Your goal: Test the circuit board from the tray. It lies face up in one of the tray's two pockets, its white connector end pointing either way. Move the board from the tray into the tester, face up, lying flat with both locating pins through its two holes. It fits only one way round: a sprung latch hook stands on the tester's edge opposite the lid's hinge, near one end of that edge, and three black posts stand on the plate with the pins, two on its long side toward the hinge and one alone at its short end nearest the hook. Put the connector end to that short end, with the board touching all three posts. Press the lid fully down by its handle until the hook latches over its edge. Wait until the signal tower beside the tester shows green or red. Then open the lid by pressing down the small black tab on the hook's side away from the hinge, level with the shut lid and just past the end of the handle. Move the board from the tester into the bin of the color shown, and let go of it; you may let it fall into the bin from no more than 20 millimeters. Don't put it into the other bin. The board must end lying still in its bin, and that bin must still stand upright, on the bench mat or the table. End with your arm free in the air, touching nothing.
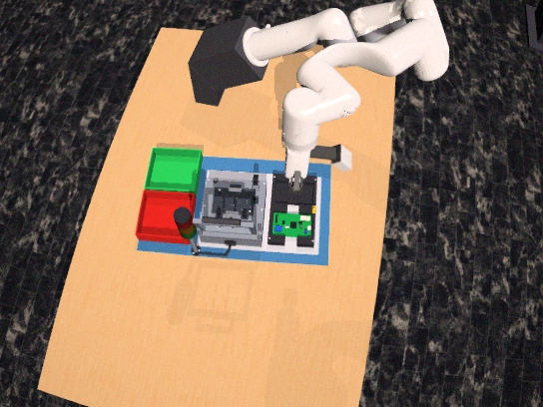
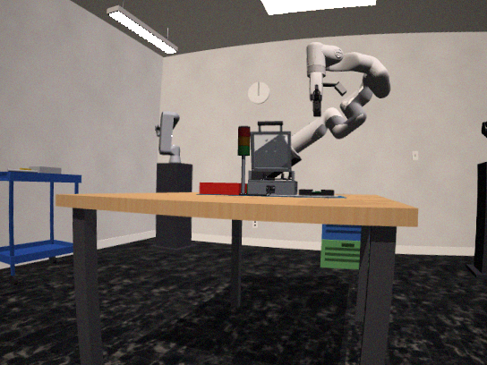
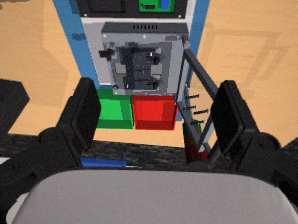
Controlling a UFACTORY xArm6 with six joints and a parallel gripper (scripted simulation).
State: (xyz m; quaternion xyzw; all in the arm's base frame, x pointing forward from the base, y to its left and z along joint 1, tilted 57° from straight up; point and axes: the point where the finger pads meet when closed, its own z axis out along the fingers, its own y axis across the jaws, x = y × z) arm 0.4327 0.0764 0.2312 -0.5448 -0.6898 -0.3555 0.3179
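Observation:
The green circuit board (image 1: 292, 223) lies face up in the tray's (image 1: 293, 209) near pocket; the far pocket holds nothing. It shows at the top edge of the wrist view (image 3: 154, 5). The tester (image 1: 232, 206) stands left of the tray with its lid (image 2: 269, 152) upright and open, and no board on its plate (image 3: 142, 62). My gripper (image 1: 296, 182) (image 2: 317, 105) is open and empty, pointing down, high above the tray. Its fingers frame the tester and bins in the wrist view (image 3: 155, 120). The signal tower (image 2: 243, 140) shows no bright light.
The green bin (image 1: 175, 169) and red bin (image 1: 162, 215) stand side by side left of the tester on the blue mat. The tower (image 1: 184, 219) stands at the tester's near left corner. The open lid with its handle (image 2: 269, 123) rises well above the table.

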